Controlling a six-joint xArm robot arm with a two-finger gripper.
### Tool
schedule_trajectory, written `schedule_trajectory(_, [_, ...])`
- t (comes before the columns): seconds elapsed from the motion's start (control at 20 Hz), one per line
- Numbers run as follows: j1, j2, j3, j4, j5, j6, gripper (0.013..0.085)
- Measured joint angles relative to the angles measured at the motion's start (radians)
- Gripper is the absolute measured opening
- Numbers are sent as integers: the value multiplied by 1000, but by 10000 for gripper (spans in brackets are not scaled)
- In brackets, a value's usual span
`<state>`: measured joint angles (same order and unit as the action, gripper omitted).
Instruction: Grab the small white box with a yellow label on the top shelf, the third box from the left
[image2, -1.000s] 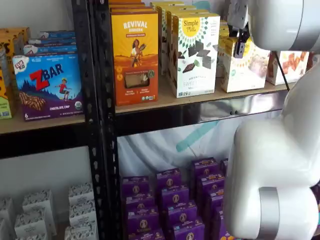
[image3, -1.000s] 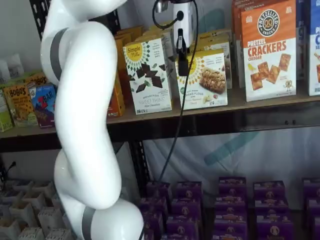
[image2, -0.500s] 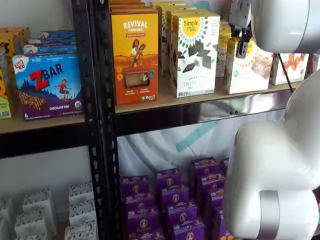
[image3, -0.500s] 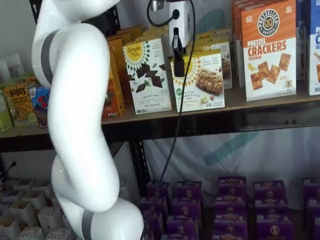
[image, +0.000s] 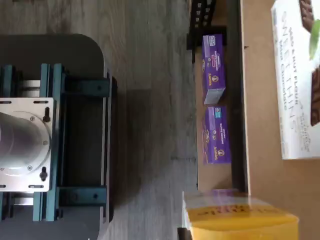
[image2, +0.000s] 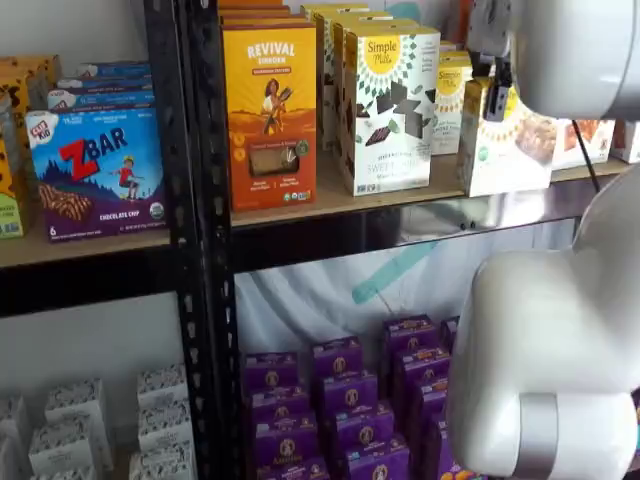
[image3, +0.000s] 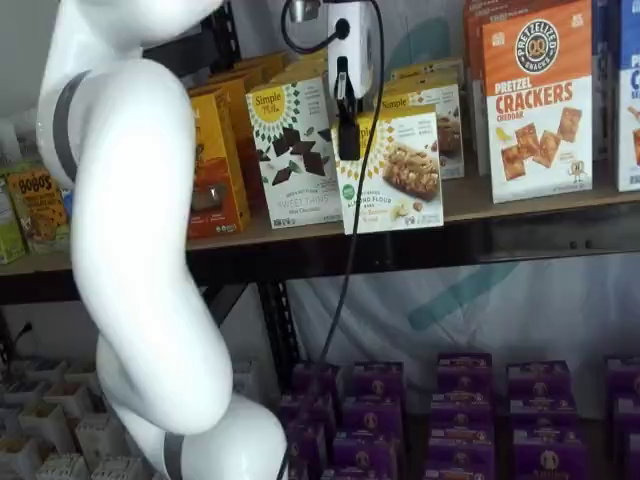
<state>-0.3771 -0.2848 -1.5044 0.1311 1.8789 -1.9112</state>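
Gripping the small white box (image3: 395, 172) by its top edge, my fingers (image3: 347, 128) are closed on it. It hangs tilted below them, at the front rail of the top shelf (image3: 520, 205), beside the taller chocolate box (image3: 292, 150).

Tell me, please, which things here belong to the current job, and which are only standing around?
Job: small white box, held in the shut gripper; top shelf.

Not the job: Revival box, Simple Mills box, pretzel crackers box, ZBar box, purple boxes.
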Motion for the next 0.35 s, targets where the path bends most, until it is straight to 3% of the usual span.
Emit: schedule_trajectory(0.35, [-13, -67, 55, -18, 11, -16, 330])
